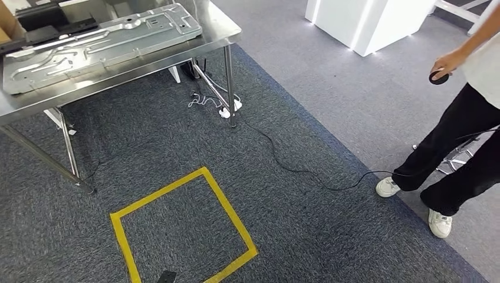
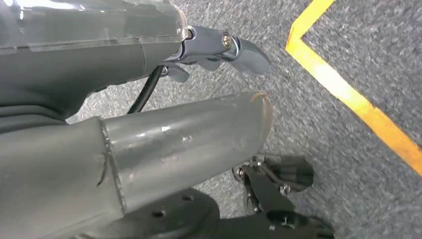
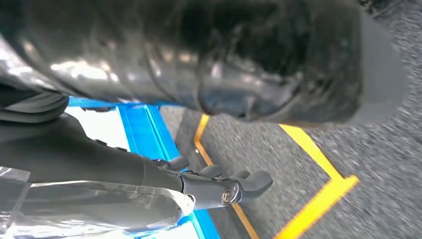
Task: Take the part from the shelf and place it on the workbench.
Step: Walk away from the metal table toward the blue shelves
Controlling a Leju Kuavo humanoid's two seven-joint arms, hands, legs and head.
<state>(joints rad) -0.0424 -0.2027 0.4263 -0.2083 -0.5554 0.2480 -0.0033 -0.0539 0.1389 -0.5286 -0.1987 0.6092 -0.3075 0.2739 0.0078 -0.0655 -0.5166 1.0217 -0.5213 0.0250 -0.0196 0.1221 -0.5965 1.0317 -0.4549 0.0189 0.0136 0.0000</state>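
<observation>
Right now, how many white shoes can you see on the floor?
2, both on the person's feet at the right: one white shoe at the dark carpet's edge, the other shoe nearer, on the lighter floor. None looks hidden.

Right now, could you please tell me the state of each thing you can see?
Stamped silver sheet-metal part: lying flat on the steel workbench.
Left hand: holds nothing, fingers loosely extended.
Right hand: holds nothing, fingers loosely extended.
Black cable: trailing loose across the carpet.
Person's hand: holding a small black object.
</observation>
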